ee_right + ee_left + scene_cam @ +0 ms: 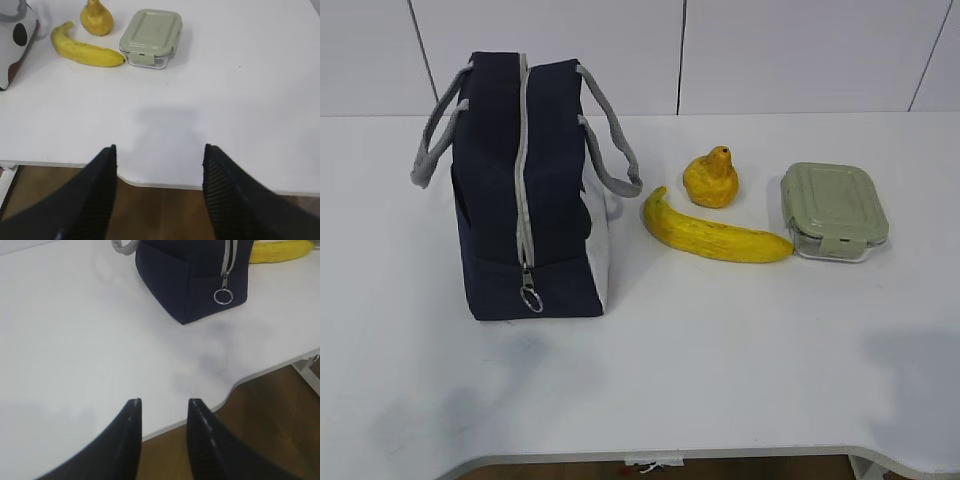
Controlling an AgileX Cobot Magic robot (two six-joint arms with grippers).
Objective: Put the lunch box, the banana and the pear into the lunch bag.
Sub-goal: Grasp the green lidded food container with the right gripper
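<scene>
The navy lunch bag (525,190) stands at the left of the table, zipper shut, ring pull (531,298) hanging at its front; it also shows in the left wrist view (200,275). The banana (715,232) lies right of it, the pear (711,178) just behind the banana, the lunch box (833,208) with its sage-green lid at the right. The right wrist view shows the banana (85,47), pear (97,18) and lunch box (151,37). My left gripper (164,404) is open and empty above the table's front edge. My right gripper (160,150) is open wide and empty at the front edge.
The white table (720,360) has a curved cutout along its front edge (150,184). A white panelled wall stands behind it. The bag's grey handles (610,150) hang out to both sides. Neither gripper shows in the exterior view.
</scene>
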